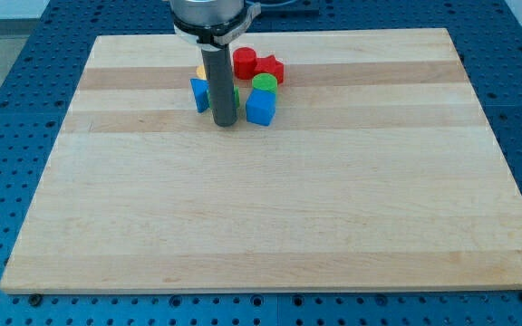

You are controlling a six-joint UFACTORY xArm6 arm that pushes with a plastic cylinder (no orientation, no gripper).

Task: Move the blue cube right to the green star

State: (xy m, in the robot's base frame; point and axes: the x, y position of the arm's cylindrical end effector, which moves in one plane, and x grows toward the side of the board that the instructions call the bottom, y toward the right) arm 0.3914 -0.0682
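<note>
The blue cube (261, 108) sits near the view's top, just right of my rod. My tip (223, 123) rests on the board a little to the cube's left and slightly below it. A sliver of a green block (236, 94), whose shape I cannot make out, shows behind the rod between my tip and the cube. A green round block (264, 83) touches the cube's upper side.
A second blue block (199, 94) sits just left of the rod. Two red blocks (246, 62) (271, 69) lie above the green round block. A yellow-orange block (201, 71) peeks out left of the rod. The wooden board (261, 217) lies on a blue perforated table.
</note>
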